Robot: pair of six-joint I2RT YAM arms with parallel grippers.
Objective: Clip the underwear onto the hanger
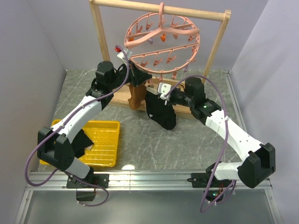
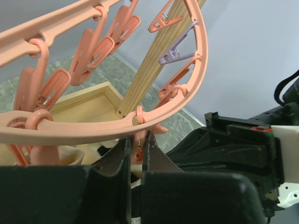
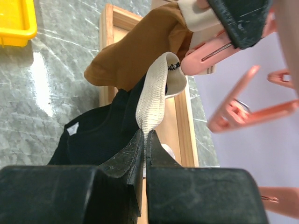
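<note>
The pink round hanger [image 1: 161, 39] hangs from a wooden frame, and its ring [image 2: 93, 128] crosses the left wrist view. My left gripper [image 1: 135, 74] is at the ring's lower left edge, shut on one dangling clip peg [image 2: 136, 148]. The black underwear [image 1: 161, 112] hangs below my right gripper [image 1: 156, 93]. That gripper [image 3: 145, 137] is shut on the beige waistband [image 3: 154, 98]. The band rises to the mouth of the squeezed peg [image 3: 205, 58], which a left finger [image 3: 238, 18] presses. I cannot tell whether the peg bites the band.
A brown-and-cream garment [image 1: 136, 97] hangs on the hanger just left of the underwear, over the wooden frame's base [image 3: 110, 46]. The frame's posts [image 1: 100, 42] flank the hanger. A yellow tray [image 1: 105, 140] lies at the front left.
</note>
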